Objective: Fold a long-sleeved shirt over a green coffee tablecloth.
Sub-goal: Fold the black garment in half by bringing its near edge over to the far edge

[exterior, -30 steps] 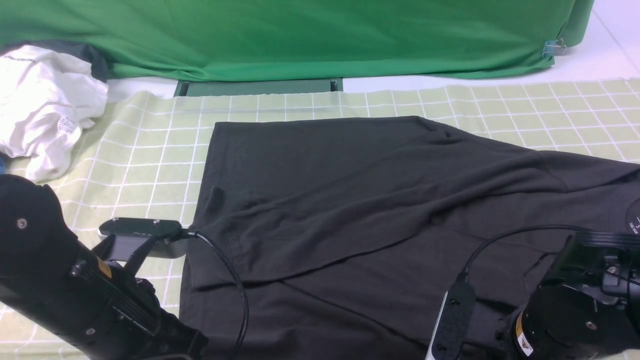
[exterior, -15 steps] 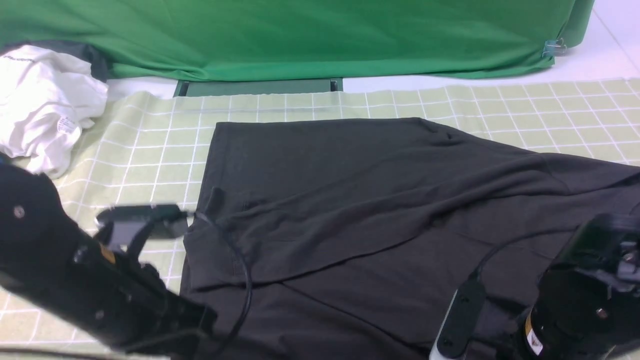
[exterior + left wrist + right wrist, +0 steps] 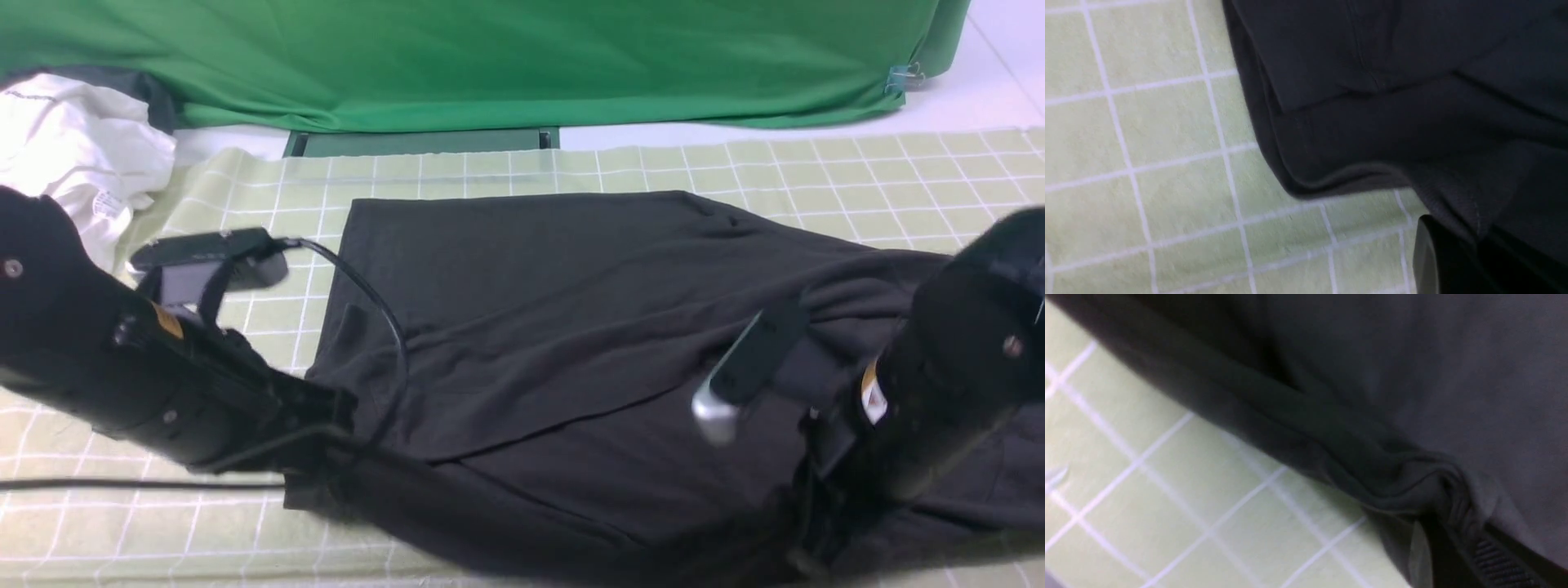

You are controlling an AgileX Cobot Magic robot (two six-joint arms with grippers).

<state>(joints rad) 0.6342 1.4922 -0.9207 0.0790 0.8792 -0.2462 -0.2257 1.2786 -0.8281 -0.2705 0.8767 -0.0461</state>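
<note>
- Black long-sleeved shirt [image 3: 555,310] lies spread mid tablecloth [image 3: 245,245] (pale green, white grid), running off toward 3 o'clock. One layer is folded diagonally across the body.
- L gripper [image 3: 331,457] at the shirt's 7 o'clock corner. Its fingers [image 3: 1427,261] are nipped tight on the hem, w/ fabric draped over them.
- R gripper [image 3: 804,498] at the 5 o'clock edge, its fingers [image 3: 1494,555] pinched on a bunched fold of shirt.
- White garment [image 3: 73,163] crumpled at 10 o'clock. Its small tag [image 3: 108,204] has print, too small to read.
- Yellow sticker [image 3: 167,320] on L arm, writing unreadable.
- Green backdrop [image 3: 490,57] at 12 o'clock, w/ a clip [image 3: 902,79] at its 2 o'clock corner.
</note>
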